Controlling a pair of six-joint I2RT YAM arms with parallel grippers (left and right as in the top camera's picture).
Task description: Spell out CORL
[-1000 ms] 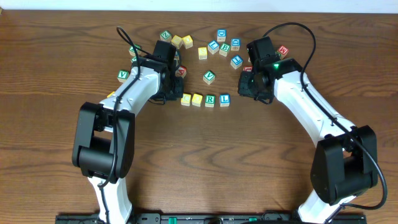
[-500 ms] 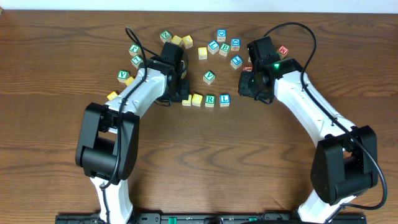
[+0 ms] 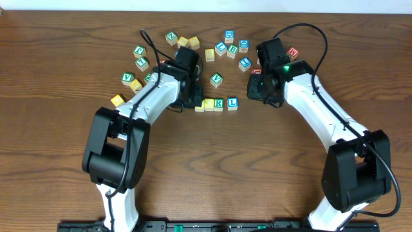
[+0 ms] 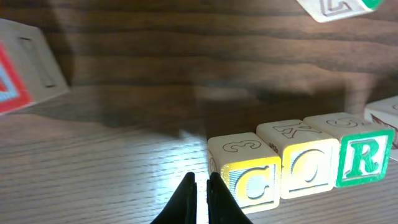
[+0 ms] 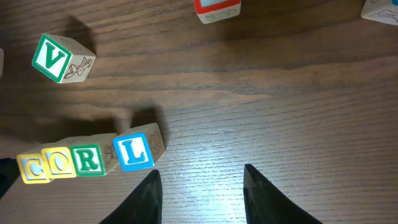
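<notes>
- Overhead: the left pincer (image 3: 191,98) sits low on the table (image 3: 206,167), at the left end of a short row of cubes. Its fingers are hidden under the wrist here, so I cannot tell from this view how they stand.
- Overhead: the row reads C cube (image 3: 200,105), O cube (image 3: 208,104), R cube (image 3: 219,103) and L cube (image 3: 232,102) from left to right. The first three are packed together, and the L cube sits a little off the R cube.
- Overhead: the right pincer (image 3: 262,90) is to the right of the row, near the L cube but apart from it. A green V cube (image 3: 217,80) lies just behind the row, and other loose cubes (image 3: 225,46) are scattered farther back.
- Left wrist: the left pincer's two dark fingers (image 4: 187,198) are pressed almost together, with only a thin slit between them and nothing in it. The tips are just beside the left face of the C cube, and I cannot tell whether they touch it.
- Left wrist: the C, O and R cubes stand side by side and touching, letters upright toward the camera. A red-lettered cube (image 4: 25,68) lies well to the left.
- Right wrist: the right pincer's fingers (image 5: 147,198) are partly open over bare wood and pinch nothing.
- Right wrist: the row C, O, R, L lies ahead and to the left, with the blue L nearest, close to the left finger but clear of it.
</notes>
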